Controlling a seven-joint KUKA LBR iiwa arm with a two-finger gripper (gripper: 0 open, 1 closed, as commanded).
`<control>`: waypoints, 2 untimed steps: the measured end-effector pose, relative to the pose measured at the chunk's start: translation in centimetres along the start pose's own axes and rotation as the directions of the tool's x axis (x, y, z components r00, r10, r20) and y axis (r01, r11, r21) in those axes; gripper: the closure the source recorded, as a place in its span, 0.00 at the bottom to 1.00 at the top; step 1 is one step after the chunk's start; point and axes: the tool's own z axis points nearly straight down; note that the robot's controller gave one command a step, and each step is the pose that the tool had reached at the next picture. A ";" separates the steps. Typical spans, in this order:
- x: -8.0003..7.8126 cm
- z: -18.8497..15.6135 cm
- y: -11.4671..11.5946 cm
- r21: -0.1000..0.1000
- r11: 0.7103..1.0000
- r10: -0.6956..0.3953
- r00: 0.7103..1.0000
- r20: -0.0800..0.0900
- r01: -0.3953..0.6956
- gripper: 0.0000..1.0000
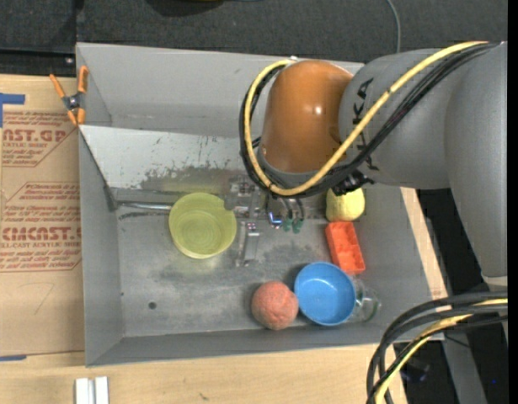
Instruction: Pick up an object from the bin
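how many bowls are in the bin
2: a yellow-green bowl left of middle in the bin, and a blue bowl by the near wall beside a pinkish ball. The arm may hide others.

Your grey metal bin looked matt and scratched across its floor. The yellow-green cup and blue bowl read as smooth plastic, the bowl glossier; the pink ball at lower centre looked rough and dull. The wrist's orange cover shone.
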 end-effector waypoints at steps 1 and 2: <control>-0.1 -0.5 -0.1 0.000 1.000 0.002 1.000 0.007 -0.002 0.00; -1.1 9.5 0.8 -0.001 0.995 -0.095 0.995 0.001 0.095 0.00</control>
